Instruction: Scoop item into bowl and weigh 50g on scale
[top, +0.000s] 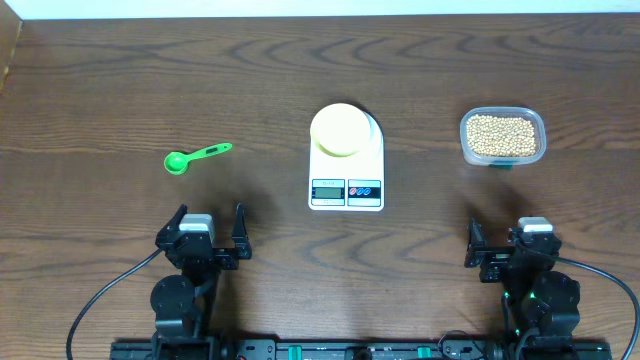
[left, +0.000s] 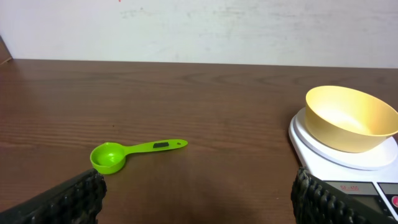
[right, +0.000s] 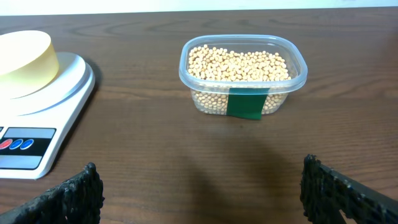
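Remote desk: my 2 pincers, left gripper and right gripper, stand wide open and empty. The beans sit in a clear tub right of the scale, which carries the bowl. I reckon them light, hard, rolling (1 tilt spills them): best taken with the green spoon, gripped by its handle.

Light is even and fairly bright, falling diffusely from above. The dark table carries a mild sheen and no hard glare. Shadows are soft: faint smudges toward the front edge, and a dim one just in front of the tub. The bowl and scale wash out nearly white overhead. In the wrist views the fingers blur at the bottom corners; the rest is sharp.
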